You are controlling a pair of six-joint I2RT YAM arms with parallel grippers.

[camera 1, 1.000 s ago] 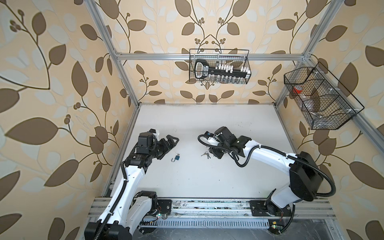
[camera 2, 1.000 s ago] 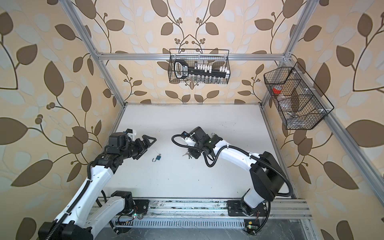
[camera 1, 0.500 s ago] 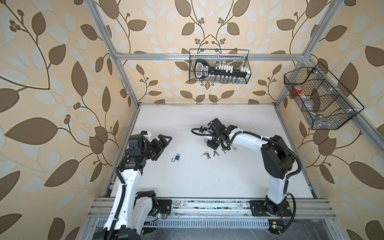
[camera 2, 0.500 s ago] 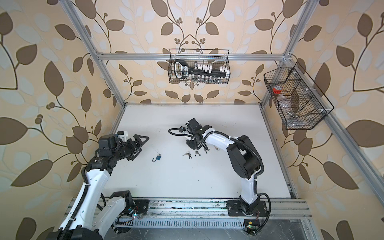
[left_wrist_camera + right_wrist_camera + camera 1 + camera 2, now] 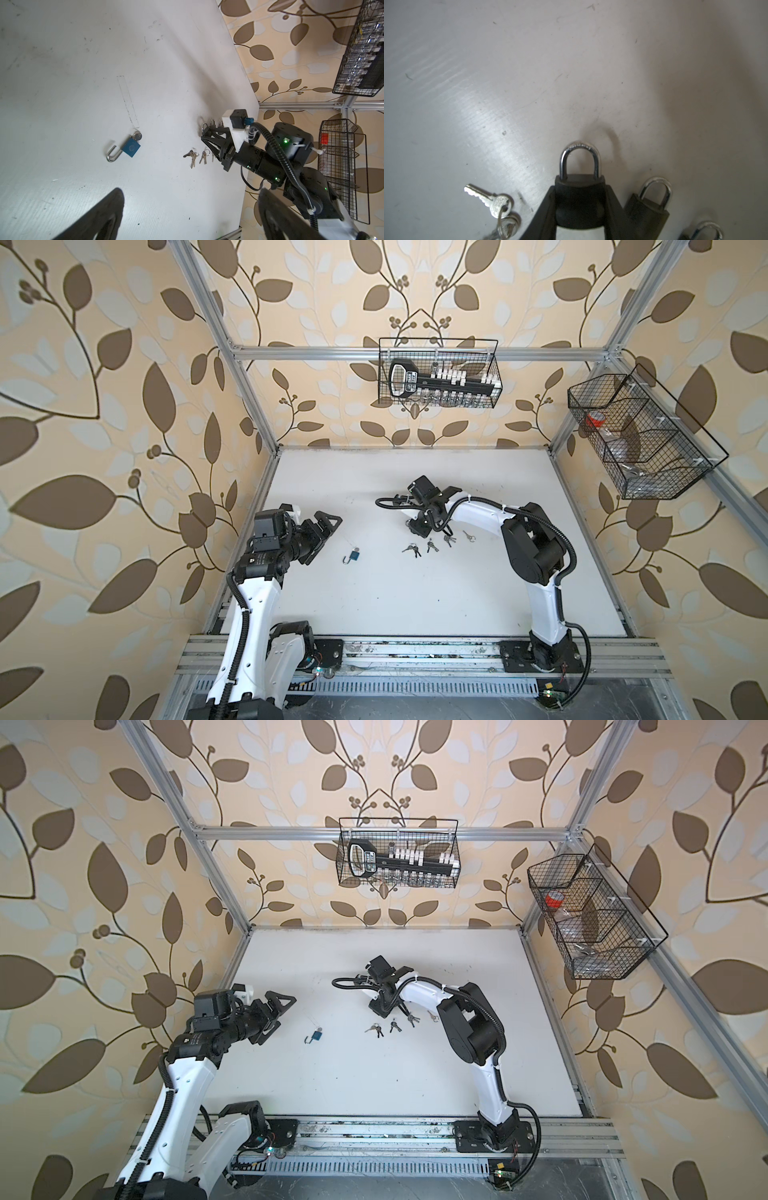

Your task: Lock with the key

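My right tool [image 5: 580,188] is clamped on a black padlock [image 5: 579,203], shackle shut. Left tool [image 5: 322,538] gapes wide, holding nothing. I see the blue padlock [image 5: 131,147] lying on the desk [image 5: 415,593] near it, shackle open, key [image 5: 137,136] inserted. Loose key bunches [image 5: 428,545] beside right tool

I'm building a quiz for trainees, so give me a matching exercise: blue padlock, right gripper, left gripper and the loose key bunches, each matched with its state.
Things: 1 blue padlock; 2 right gripper; 3 left gripper; 4 key bunches.
States: A jaws closed on a black padlock; B jaws wide open, empty; C on the table, shackle open, key inserted; D loose on the table.
Pairs: 1-C, 2-A, 3-B, 4-D.
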